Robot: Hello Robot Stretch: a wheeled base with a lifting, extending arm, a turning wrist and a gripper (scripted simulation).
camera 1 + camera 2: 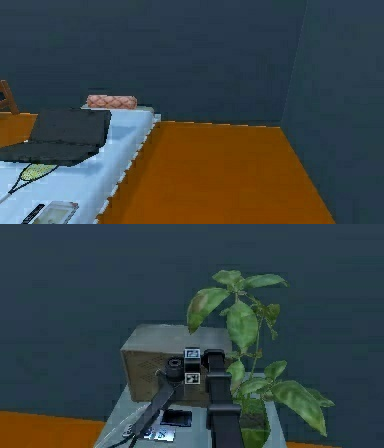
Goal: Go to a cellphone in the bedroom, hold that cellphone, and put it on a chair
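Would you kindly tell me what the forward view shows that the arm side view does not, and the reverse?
Forward view: a bed bearing a pink pillow, a dark laptop and a racket. Arm side view: a leafy plant, a grey box and the robot's arm. Both: dark blue wall and orange floor.

Forward view: bed (125, 150) cut by left and bottom edges. On it, a flat dark thing (33, 213) and a pale thing (60, 211) run off the bottom edge; both too small to name. A wooden piece (7, 97) at left edge, mostly cut off. Arm side view: worktop (125, 419) and arm (225, 424) cut by bottom edge. The plant (240, 324) is partly hidden at its base behind the arm. The gripper (165, 379) has no clear far end against the box (150, 349); cannot tell whether it holds anything. The small bits (160, 434) on the worktop are unidentifiable.
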